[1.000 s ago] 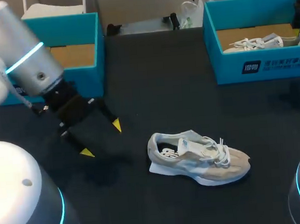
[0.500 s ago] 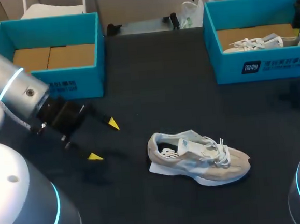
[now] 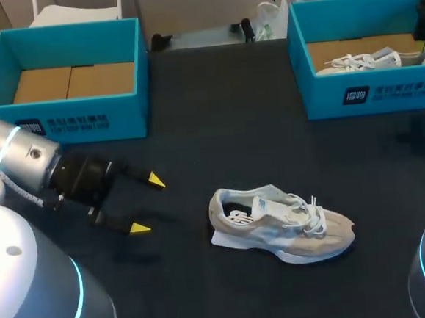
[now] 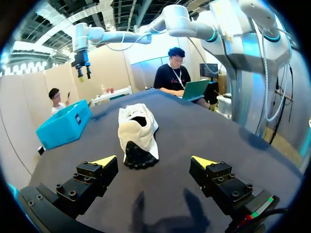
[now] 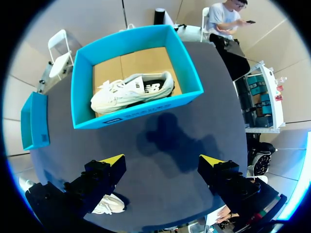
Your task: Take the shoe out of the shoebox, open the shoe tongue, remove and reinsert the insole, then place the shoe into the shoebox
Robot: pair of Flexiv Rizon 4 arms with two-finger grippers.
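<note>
A black printed label, too small to read, marks the front wall of the teal cardboard shoebox with a bare brown floor [image 3: 84,119], which stands off to one side of the left claw [image 3: 147,204]. A similar label marks the second teal cardboard shoebox [image 3: 384,92], which holds a white laced sneaker [image 3: 367,60] and stands ahead of the right claw [image 5: 162,160]. The beige and white laced sneaker [image 3: 280,223] sits on its sole on the black table [image 3: 216,114], outside both boxes. It is ahead of the left claw and apart from it, with its heel towards the claw. Both claws have their yellow-tipped fingers spread wide and hold nothing.
</note>
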